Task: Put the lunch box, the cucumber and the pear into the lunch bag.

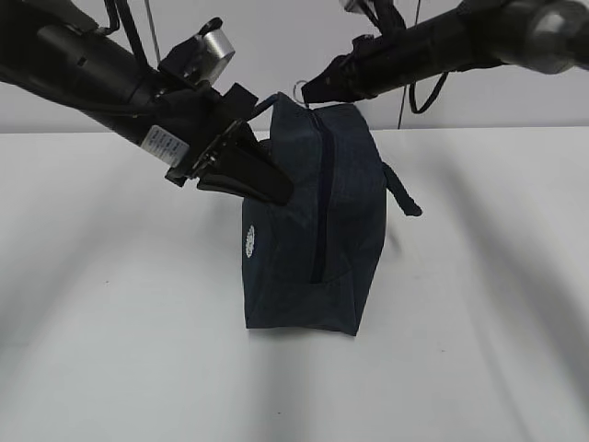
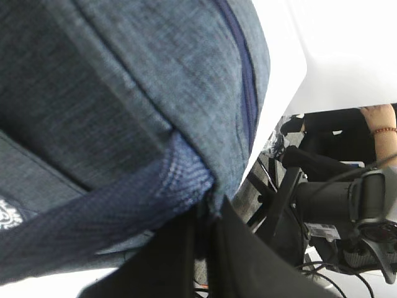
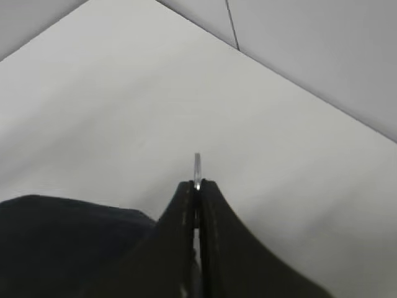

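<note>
The dark navy lunch bag [image 1: 313, 221] stands in the middle of the white table with its top zipper [image 1: 320, 198] closed along its length; it fills the left wrist view [image 2: 124, 81]. My left gripper [image 1: 276, 189] is shut on the bag's left loop handle [image 2: 124, 198] at the bag's side. My right gripper [image 1: 308, 92] is at the bag's far top end, shut on the metal ring pull [image 3: 197, 164] of the zipper. The other handle [image 1: 402, 191] hangs on the bag's right. The lunch box, cucumber and pear are out of view.
White tabletop [image 1: 110, 322] surrounds the bag, with a pale wall [image 1: 276, 46] behind. The left wrist view shows the table edge, cables, equipment and a person's arm [image 2: 381, 124] beyond it.
</note>
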